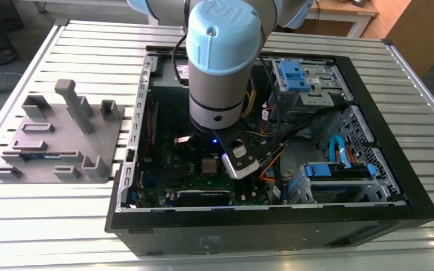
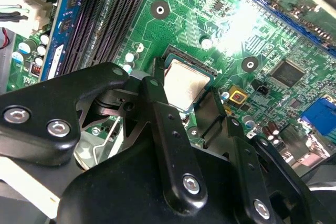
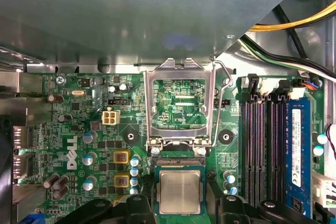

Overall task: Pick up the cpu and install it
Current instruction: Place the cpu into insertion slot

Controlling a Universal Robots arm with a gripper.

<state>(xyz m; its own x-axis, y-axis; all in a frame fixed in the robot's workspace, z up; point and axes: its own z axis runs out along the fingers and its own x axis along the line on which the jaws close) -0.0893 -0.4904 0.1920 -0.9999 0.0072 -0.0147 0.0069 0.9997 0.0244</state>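
The cpu (image 3: 180, 191), a small square chip with a silvery-grey top, lies flat in the black socket on the green motherboard (image 3: 79, 129). It also appears in the second wrist view as the cpu (image 2: 185, 83), and in the exterior view as the cpu (image 1: 209, 165) inside the open computer case. My gripper (image 3: 180, 205) straddles it, and its black fingers (image 2: 157, 85) rest against two opposite edges of the chip. The silver socket frame (image 3: 178, 103) stands swung open just beyond the socket.
Dark memory slots (image 3: 262, 150) and a blue-labelled stick run beside the socket. Yellow and black cables (image 3: 294, 30) hang near the case wall. Drive cages (image 1: 307, 79) fill the case's far side. A grey fixture (image 1: 59, 141) sits on the slatted table at the exterior view's left.
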